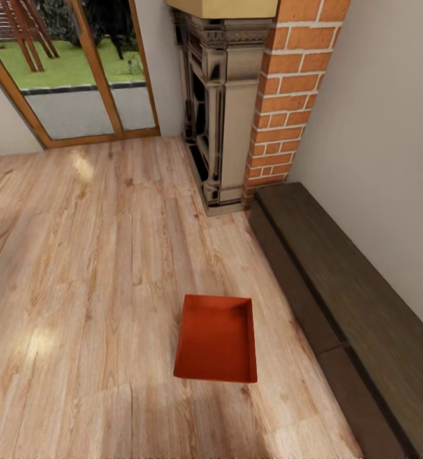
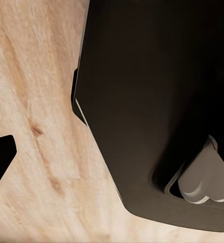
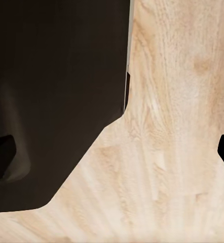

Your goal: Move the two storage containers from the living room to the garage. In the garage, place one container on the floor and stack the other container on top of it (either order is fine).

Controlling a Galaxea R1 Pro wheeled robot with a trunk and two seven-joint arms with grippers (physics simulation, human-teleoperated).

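One storage container [image 1: 216,338] on wood-plank floor [image 1: 90,268]; dark bench [image 1: 351,299] just beside; brick fireplace [image 1: 250,95] beyond. Both grippers' spread indeterminable.

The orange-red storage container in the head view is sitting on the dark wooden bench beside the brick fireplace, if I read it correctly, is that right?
Not quite. The head view shows the storage container sitting on the light wood-plank floor, not on the dark wooden bench. The bench does run along the wall beside the brick fireplace, and the container lies apart from it.

A home living room: wood-plank floor [image 1: 97,268], brick fireplace [image 1: 250,95], glazed garden door [image 1: 78,76], low dark bench [image 1: 358,306].
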